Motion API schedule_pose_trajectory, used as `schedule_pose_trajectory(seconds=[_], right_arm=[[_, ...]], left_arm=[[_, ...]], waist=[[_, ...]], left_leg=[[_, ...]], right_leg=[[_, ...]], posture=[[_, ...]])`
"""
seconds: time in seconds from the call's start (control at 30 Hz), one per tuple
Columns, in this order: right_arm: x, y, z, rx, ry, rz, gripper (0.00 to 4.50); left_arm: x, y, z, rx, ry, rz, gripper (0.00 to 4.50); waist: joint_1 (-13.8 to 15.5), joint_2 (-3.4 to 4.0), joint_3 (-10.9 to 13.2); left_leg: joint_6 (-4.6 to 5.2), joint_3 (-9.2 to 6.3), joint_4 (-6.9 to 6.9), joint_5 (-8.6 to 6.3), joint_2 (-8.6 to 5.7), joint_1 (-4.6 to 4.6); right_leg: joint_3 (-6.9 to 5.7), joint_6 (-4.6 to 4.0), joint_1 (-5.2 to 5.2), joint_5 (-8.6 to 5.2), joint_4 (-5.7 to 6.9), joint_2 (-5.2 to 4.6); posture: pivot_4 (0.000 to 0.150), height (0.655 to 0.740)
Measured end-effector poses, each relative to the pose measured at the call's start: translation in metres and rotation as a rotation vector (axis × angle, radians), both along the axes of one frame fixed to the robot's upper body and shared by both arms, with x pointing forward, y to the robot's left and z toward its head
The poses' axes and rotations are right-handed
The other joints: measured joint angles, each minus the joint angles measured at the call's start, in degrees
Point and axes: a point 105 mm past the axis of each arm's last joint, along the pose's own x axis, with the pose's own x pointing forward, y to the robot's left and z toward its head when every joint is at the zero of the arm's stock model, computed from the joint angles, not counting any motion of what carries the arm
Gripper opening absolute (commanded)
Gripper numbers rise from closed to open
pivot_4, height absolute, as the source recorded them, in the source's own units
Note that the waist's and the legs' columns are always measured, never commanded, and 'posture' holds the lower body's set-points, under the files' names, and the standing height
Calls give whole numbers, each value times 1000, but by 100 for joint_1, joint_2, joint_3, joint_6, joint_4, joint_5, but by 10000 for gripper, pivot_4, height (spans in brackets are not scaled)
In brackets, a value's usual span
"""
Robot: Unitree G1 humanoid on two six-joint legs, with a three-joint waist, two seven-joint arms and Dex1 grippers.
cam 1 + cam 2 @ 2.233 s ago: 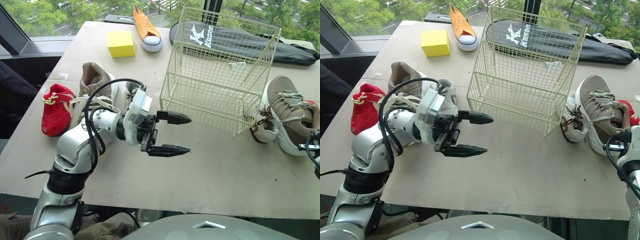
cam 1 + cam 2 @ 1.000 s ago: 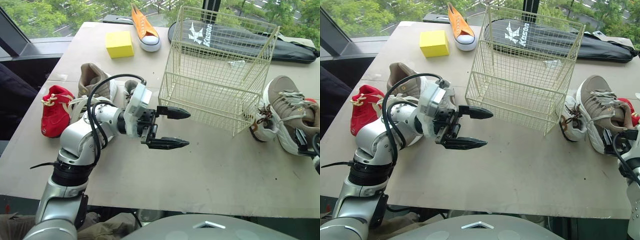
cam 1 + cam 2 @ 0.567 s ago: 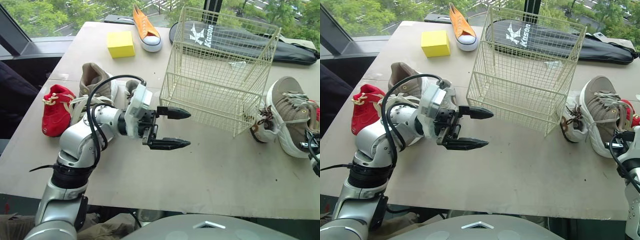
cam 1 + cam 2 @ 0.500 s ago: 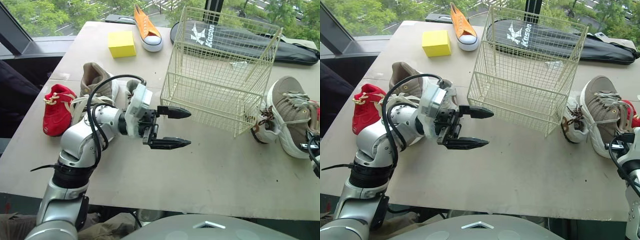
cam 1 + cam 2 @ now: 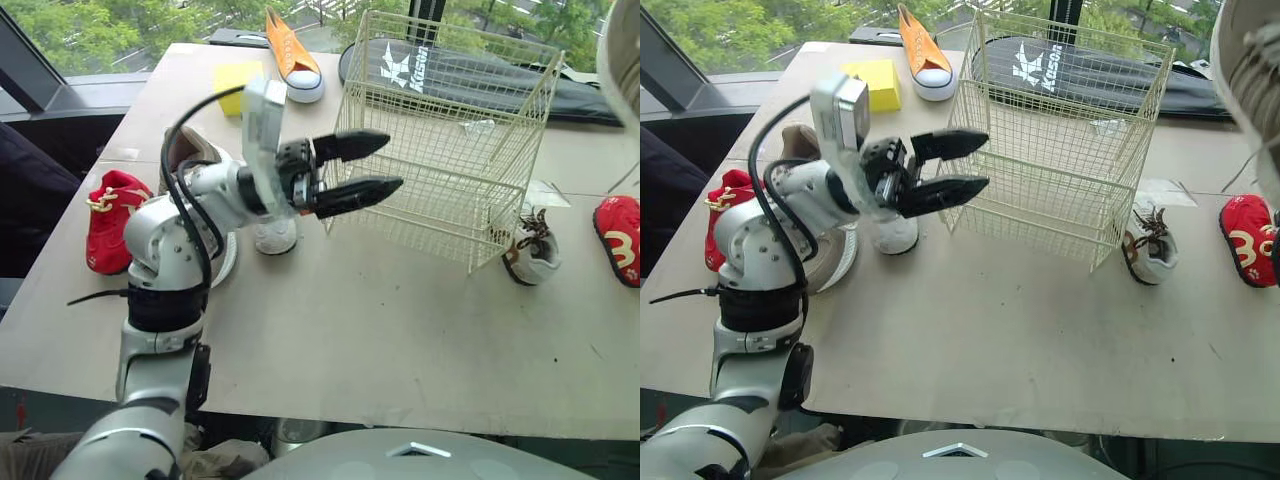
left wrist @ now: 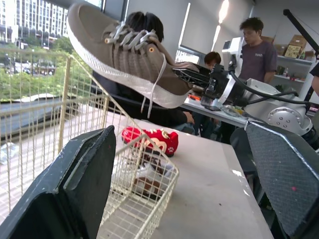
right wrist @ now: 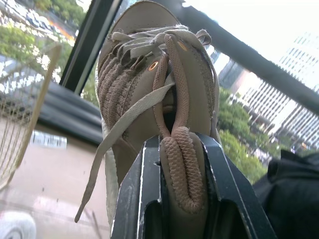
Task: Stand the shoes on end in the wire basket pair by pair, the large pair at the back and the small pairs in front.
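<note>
Right gripper (image 7: 182,149) is clamped on what looks like the heel end of the large tan shoe (image 7: 149,74). It carries the shoe high at the upper right edge of the head view, above and to the right of the wire basket (image 5: 440,180) in the upper middle. From the left wrist camera I read the shoe's long axis as closer to level than upright, toe toward the basket. I judge it needs tipping on end, then lowering by the back wall. Left gripper (image 5: 392,162) hovers spread open and empty against the basket's left front.
</note>
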Motion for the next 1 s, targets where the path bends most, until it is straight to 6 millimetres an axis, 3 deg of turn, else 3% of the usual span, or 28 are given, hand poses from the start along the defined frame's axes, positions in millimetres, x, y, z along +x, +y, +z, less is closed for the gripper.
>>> schedule_pose_trajectory(seconds=[0.07,0.13,0.2,0.27,0.33,0.43,0.53,0.67,0.9,1.0], right_arm=[[4,15,28,-121,48,152,219],[-5,35,60,-243,55,296,209],[-10,41,71,-278,70,364,100],[-11,46,77,-286,127,453,86],[-15,64,81,-342,243,625,81],[-19,95,66,-486,396,826,70],[-13,114,49,-537,482,989,67],[5,143,53,-651,394,1165,64],[30,171,50,-759,387,1292,60],[32,179,50,-785,375,1328,57]], left_arm=[[16,5,24,-24,34,83,45000],[27,18,57,-62,36,147,45000],[35,28,68,-89,73,171,45000],[50,41,79,-126,127,218,45000],[68,67,98,-155,164,299,45000],[59,84,120,-111,101,289,45000],[43,75,108,84,80,185,45000],[24,50,63,389,144,-33,45000],[17,28,30,606,99,-160,45000],[15,31,24,649,106,-187,36186]], waist=[[0,-5,13],[-3,-29,8],[2,-39,2],[5,-43,9],[-10,-41,24],[-72,-55,23],[-79,-50,32],[-52,-54,46],[-1,-56,49],[-4,-56,49]], left_leg=[[5,-2,10,0,-3,-1],[7,-11,-2,-1,0,5],[6,-17,-3,0,4,9],[3,-15,0,2,0,0],[2,-4,6,2,-4,-9],[6,2,4,-4,1,-4],[17,10,9,-10,-19,-11],[26,4,48,-15,-26,-32],[28,-4,56,-15,-22,-73],[28,-5,54,-15,-20,-96]], right_leg=[[7,2,1,1,2,3],[0,6,7,5,-3,14],[-3,5,16,6,-3,16],[-3,1,12,10,-6,7],[4,2,-1,11,-8,4],[6,11,1,5,-13,-7],[6,28,-3,-6,-12,-40],[-8,9,-11,-16,-2,-67],[-13,29,-44,-2,3,-37],[-12,29,-62,0,2,-34]], posture=[[1500,7400],[1500,7400],[1500,7400],[1500,7400],[1500,7400],[1500,7400],[1500,7400],[1500,7400],[1500,7400],[1500,7400]])
